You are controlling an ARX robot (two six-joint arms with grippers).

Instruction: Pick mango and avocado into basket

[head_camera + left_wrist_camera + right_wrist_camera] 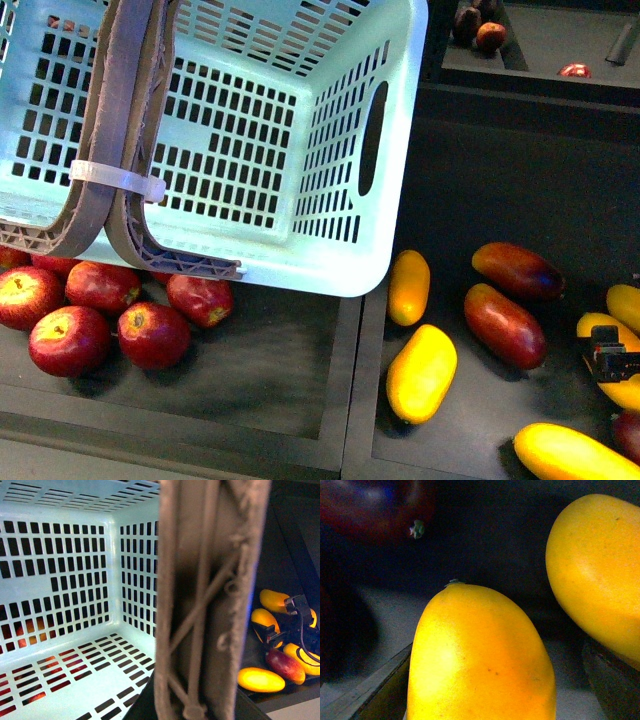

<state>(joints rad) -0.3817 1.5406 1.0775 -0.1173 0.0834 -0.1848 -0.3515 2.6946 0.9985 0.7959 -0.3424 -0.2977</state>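
Well, off to the basket's [300, 262] right, the right gripper [608, 360] sits over a mango [597, 324], jaws apart either side of it; other mangoes [421, 372] and dark red fruits [504, 325] lie between it and the basket, and red apples [154, 335] crowd by the basket's near edge

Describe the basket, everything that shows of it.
The basket is pale turquoise plastic with slotted lattice walls and floor, a solid rim and an oval hand slot in one end wall. Two brown-grey ribbed hoop handles lie together across it, bound by a white zip tie, and reach over its near rim. Nothing shows inside. It sits above the red apples, which show through its floor slots. Whether it touches them cannot be told.
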